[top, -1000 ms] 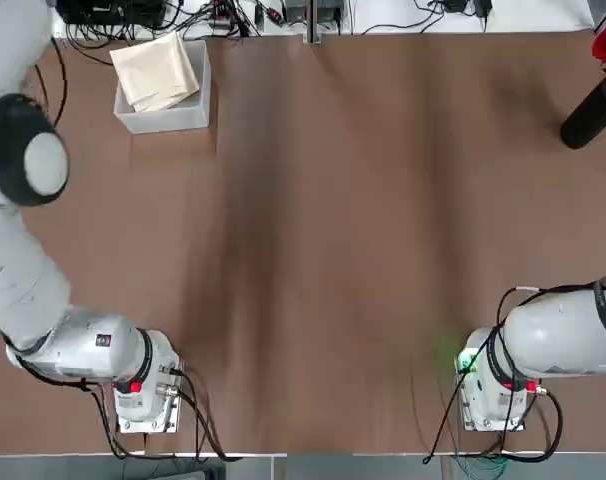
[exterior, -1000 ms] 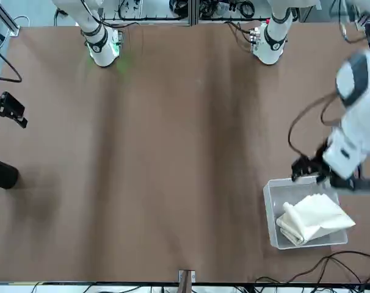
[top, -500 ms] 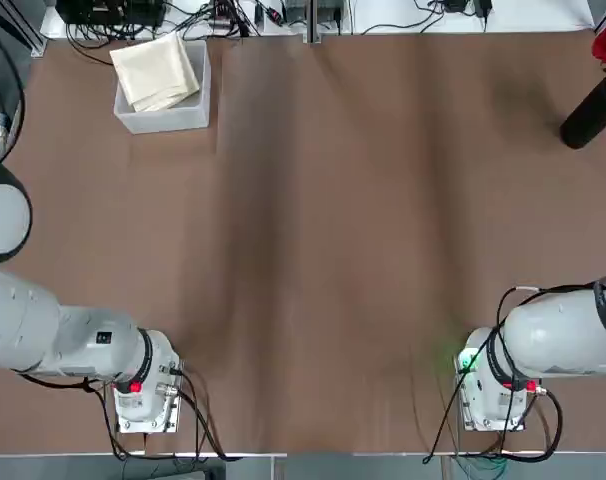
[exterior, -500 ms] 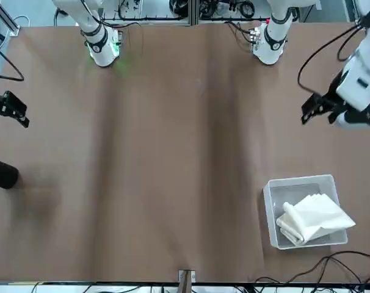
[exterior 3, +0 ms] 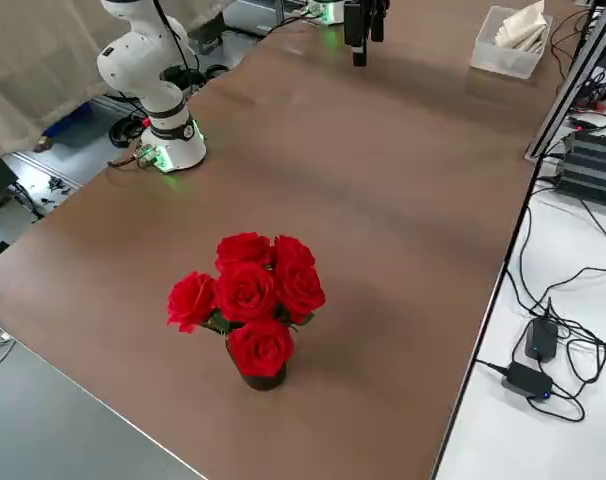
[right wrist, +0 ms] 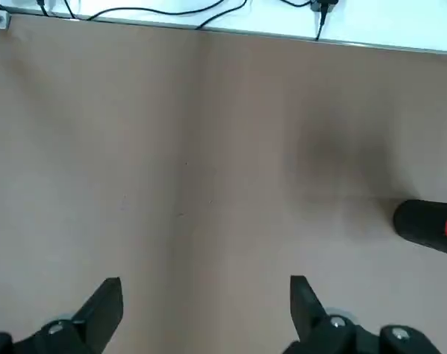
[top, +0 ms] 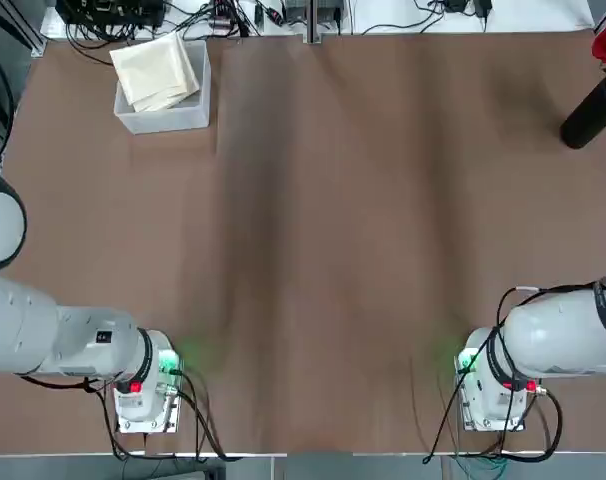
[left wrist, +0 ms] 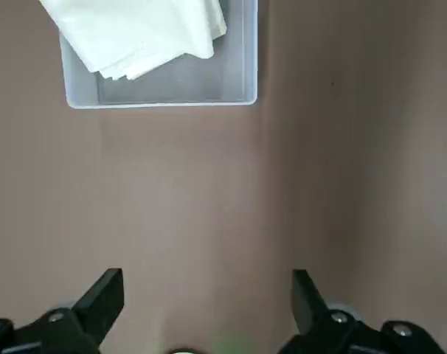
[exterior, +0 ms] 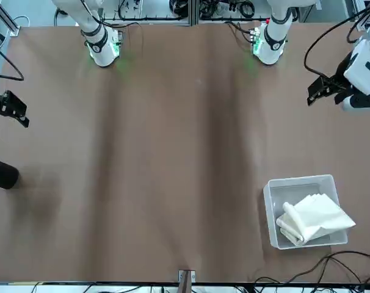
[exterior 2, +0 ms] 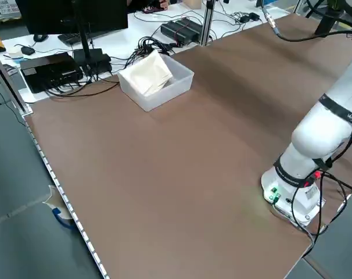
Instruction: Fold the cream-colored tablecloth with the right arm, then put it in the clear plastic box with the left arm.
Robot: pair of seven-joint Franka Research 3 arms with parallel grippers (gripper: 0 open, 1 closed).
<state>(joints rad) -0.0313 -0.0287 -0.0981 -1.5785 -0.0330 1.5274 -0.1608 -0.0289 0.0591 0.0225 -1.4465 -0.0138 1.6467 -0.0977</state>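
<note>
Folded into a layered pad, the cloth [top: 153, 72] lies in the box [top: 168, 122], on the far part of the counter [top: 323, 250] toward the robot's left side. Open at the top, the box has a part of its floor bare beside the cloth, which leans up against the walls and reaches over the rim. Cables [exterior 2: 142, 49] run just beyond the box, close to the counter's far edge. Well apart, on the robot's right side, stands a black vase [exterior 3: 263, 378] of red roses [exterior 3: 248, 290]. Nothing stands between box and vase. In the front view the cloth sits askew to the box, its long axis slanting, one corner pointing past the box's side. Above the counter's left side, the left gripper [left wrist: 209, 289] has its fingers spread and holds nothing; the right gripper [right wrist: 207, 295], over the right side, is likewise released and bare.
</note>
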